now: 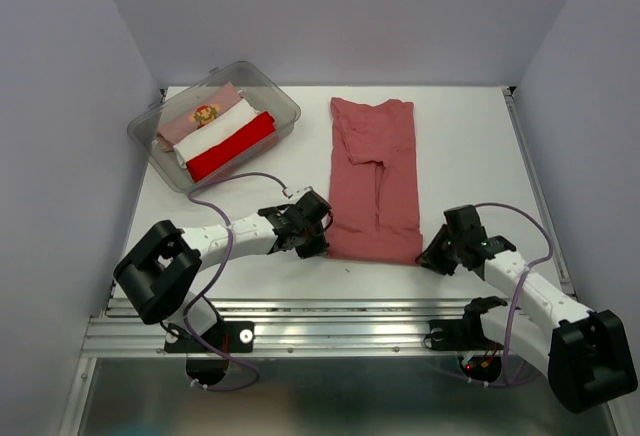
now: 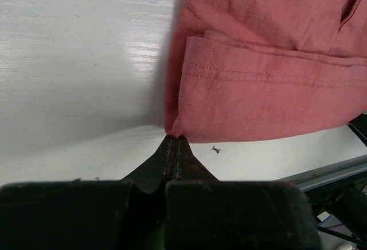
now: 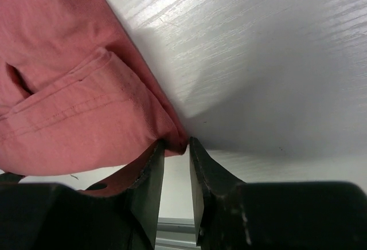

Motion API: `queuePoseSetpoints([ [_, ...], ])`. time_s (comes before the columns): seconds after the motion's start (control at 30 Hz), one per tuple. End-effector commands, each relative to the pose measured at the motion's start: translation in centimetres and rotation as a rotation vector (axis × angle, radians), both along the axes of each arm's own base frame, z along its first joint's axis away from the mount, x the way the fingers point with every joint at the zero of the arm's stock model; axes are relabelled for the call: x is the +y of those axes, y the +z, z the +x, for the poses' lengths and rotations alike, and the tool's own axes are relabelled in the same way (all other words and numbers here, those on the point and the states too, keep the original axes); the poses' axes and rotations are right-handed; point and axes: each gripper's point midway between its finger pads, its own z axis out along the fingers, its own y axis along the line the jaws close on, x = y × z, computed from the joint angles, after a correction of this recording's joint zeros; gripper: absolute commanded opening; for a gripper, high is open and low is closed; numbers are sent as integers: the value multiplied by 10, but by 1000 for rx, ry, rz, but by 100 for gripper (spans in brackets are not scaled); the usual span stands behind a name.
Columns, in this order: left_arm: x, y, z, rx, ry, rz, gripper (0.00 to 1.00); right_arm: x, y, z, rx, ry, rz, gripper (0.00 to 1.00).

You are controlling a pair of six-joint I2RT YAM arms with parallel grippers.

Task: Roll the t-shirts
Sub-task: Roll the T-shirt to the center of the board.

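**A:** Four t-shirts show in the top view. Where does each lie?

**B:** The brick-red t-shirt (image 1: 375,181) lies flat at the middle of the white table (image 1: 470,146), folded into a long strip with its hem toward the arms. The pale pink roll (image 1: 205,116), the white roll (image 1: 215,134) and the bright red roll (image 1: 235,146) lie side by side in the clear tub (image 1: 285,106) at the far left.

**A:** How does the left gripper stand?

**B:** The left gripper (image 2: 174,141) is at the near-left corner of the hem. Its jaws are pressed together, and the corner of the cloth, raised a little off the table, ends at their tips and looks pinched there.

**A:** And the right gripper?

**B:** The right gripper (image 3: 176,147) is at the near-right corner. Its jaws stand a narrow gap apart. The corner of the hem reaches in between the tips and touches one finger, and the gap is not closed on it.
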Motion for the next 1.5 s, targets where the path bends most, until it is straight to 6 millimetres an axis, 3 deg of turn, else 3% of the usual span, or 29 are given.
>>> queuePoseSetpoints([
  [0.0,-1,8,2,-34,6,-18,0,3,-5,1,-20,24,11,30],
  [0.13,0,6,1,-28,9,-13,0,3,-11,-2,-9,20,14,28],
  [0.23,0,6,2,-30,8,-12,0,2,-11,-1,-15,12,13,3],
  [0.27,1,7,2,-30,8,-12,0,1,-7,1,-22,7,9,1],
  [0.4,0,14,1,-25,19,-19,0,-5,15,12,-89,-21,-17,1],
  [0.63,-3,27,8,-48,47,-53,0,-16,33,22,-97,-45,-93,1],
  [1.2,-6,35,29,-36,56,-94,0,-19,53,52,-132,-43,-155,1],
  [1.47,-11,45,50,-67,50,-96,0,-18,64,72,-159,-36,-182,1],
])
